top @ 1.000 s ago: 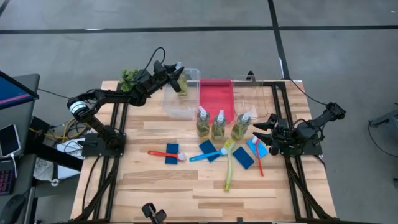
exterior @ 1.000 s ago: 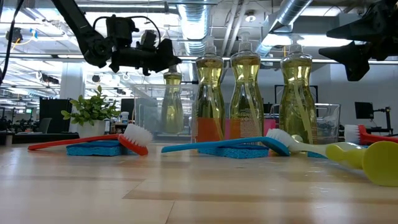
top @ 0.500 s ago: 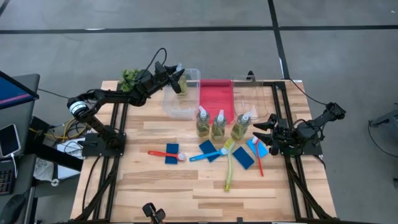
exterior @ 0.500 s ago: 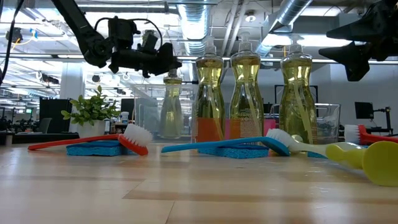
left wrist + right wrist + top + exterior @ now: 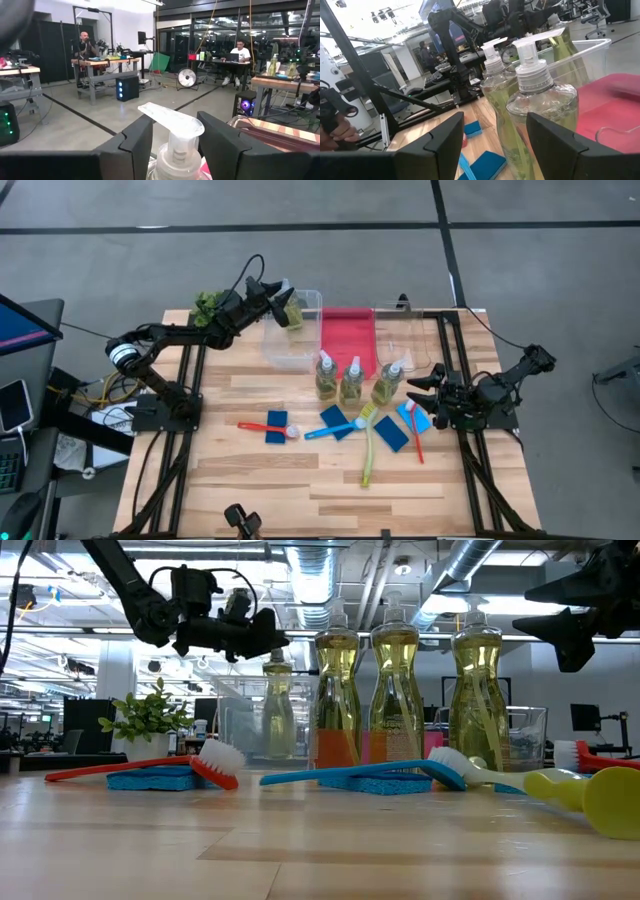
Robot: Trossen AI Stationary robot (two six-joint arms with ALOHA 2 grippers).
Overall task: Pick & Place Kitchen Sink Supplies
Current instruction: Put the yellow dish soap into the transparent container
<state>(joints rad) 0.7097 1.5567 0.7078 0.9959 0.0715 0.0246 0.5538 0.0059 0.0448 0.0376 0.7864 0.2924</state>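
Note:
A clear pump bottle of yellow-green soap (image 5: pixel 292 315) stands upright inside the clear tub (image 5: pixel 285 358) at the far left. My left gripper (image 5: pixel 282 302) is open and level at the bottle's top. Its fingers stand on either side of the pump head (image 5: pixel 171 120) with a gap on each side. Three more soap bottles (image 5: pixel 351 380) stand in a row mid-table. In front of them lie blue sponges (image 5: pixel 337 420) and red (image 5: pixel 262 426), blue (image 5: pixel 330 430) and yellow-green (image 5: pixel 367 448) brushes. My right gripper (image 5: pixel 420 387) waits open beside the rightmost bottle (image 5: pixel 540 105).
A red tray (image 5: pixel 347 340) lies between the left tub and a second clear tub (image 5: pixel 415 330) at the far right. A small green plant (image 5: pixel 208 304) stands at the far left corner beside my left arm. The nearest strip of the wooden table is bare.

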